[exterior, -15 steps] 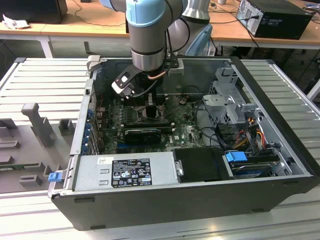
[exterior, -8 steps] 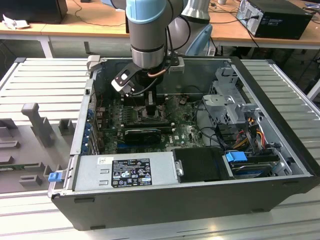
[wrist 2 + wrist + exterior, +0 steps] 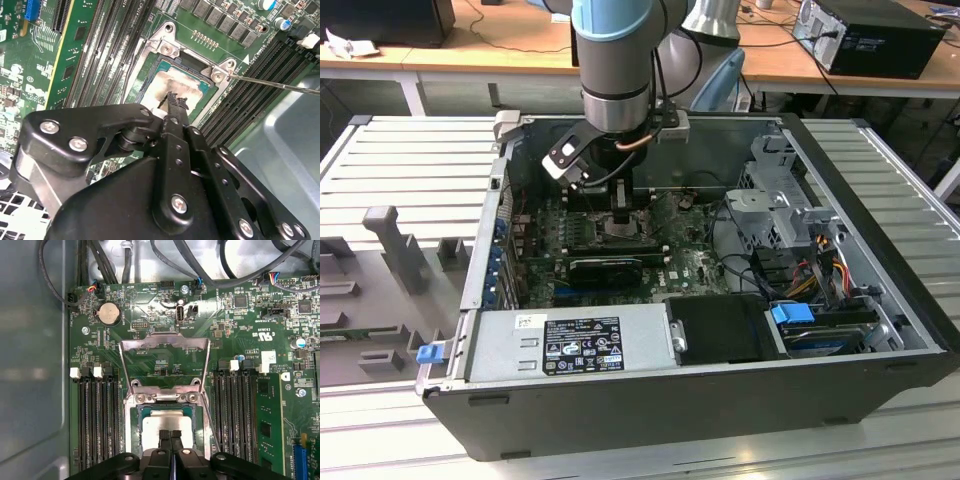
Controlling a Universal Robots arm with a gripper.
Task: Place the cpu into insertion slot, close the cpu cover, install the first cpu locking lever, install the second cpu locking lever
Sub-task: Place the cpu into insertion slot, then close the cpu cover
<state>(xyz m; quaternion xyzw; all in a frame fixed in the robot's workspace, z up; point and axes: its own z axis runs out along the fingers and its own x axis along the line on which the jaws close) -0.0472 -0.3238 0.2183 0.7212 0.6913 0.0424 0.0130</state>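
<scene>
The cpu [image 3: 167,422] lies flat in the insertion slot [image 3: 136,430] on the green board, its pale top smeared; the second wrist view shows the cpu [image 3: 186,82] in the same slot [image 3: 150,82]. The cpu cover [image 3: 165,346] is swung open, standing back from the socket on its hinge. My gripper [image 3: 171,436] hovers just above the cpu with its two fingertips [image 3: 176,100] pressed together and nothing between them. A thin locking lever [image 3: 280,85] sticks out free beside the socket. In the exterior view the gripper [image 3: 623,215] reaches down into the computer case.
Long black memory slots [image 3: 97,420] flank the socket on both sides. A black card [image 3: 610,268] and a power supply [image 3: 570,345] sit nearer the case front. Cables [image 3: 820,255] and a drive cage [image 3: 775,205] fill the exterior view's right. The case wall [image 3: 30,355] stands close.
</scene>
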